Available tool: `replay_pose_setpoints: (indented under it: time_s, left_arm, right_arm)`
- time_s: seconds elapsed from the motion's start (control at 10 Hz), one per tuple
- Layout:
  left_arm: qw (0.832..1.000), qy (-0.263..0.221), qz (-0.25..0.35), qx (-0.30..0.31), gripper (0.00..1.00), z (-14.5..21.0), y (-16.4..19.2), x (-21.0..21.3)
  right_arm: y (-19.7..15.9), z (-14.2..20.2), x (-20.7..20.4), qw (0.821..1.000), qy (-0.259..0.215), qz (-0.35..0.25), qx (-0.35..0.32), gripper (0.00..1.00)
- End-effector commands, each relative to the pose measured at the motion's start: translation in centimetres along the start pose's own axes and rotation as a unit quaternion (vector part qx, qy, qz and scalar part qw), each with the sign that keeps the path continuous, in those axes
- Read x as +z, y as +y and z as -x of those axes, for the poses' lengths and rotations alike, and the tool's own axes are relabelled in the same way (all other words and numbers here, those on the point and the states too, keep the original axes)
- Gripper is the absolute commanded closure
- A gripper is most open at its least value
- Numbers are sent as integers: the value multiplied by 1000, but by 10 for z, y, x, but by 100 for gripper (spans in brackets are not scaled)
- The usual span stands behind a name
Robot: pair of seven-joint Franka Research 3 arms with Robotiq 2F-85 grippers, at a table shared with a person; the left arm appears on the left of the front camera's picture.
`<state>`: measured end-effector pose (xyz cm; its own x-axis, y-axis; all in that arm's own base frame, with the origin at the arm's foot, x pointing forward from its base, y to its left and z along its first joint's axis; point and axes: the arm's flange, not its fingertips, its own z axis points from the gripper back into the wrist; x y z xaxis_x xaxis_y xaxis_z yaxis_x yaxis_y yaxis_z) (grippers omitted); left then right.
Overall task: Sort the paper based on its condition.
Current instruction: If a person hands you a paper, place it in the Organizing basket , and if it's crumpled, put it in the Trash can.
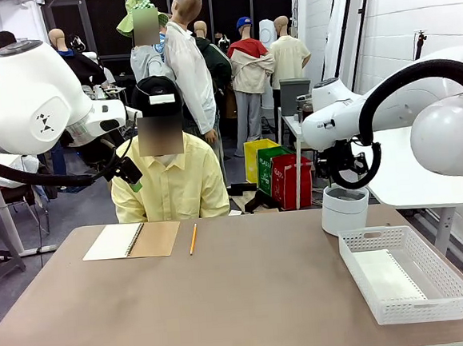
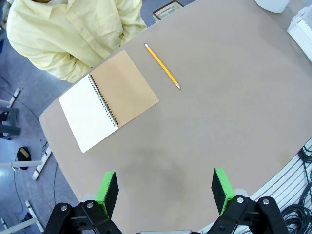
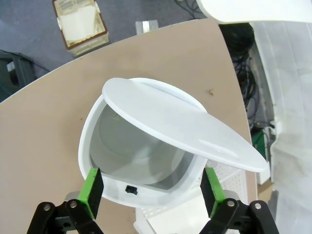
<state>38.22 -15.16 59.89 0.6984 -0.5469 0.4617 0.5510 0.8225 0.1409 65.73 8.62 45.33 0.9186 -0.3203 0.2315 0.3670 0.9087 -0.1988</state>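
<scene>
R pincer [image 3: 151, 192] wide over bin [image 3: 92, 146]

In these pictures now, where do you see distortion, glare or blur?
Left wrist view: the wide lens bends the table edge into a curve. Right wrist view: the white bin stays sharp, its lid evenly lit, without harsh glare. Front view: even light and soft shadows.

In the right wrist view the tilted lid [image 3: 185, 126] hides much of the white bin's [image 3: 97, 146] inside. The white basket [image 2: 303, 29] is cut off at the left wrist view's upper right edge.
</scene>
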Motion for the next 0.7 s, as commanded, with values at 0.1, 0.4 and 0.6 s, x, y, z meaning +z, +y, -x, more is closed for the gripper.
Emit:
replay_pose_setpoints:
  time_s: [0.1, 0.4, 0.6]
  left_arm:
    - [1000, -1, 1, -1, 0, 0, 1, 1]
    - [1000, -1, 1, -1, 0, 0, 1, 1]
    - [1000, -1, 1, -1, 0, 0, 1, 1]
  right_arm:
    - [0, 0, -1, 1000, 0, 0, 0, 0]
    - [0, 0, -1, 1000, 0, 0, 0, 0]
    - [0, 0, -1, 1000, 0, 0, 0, 0]
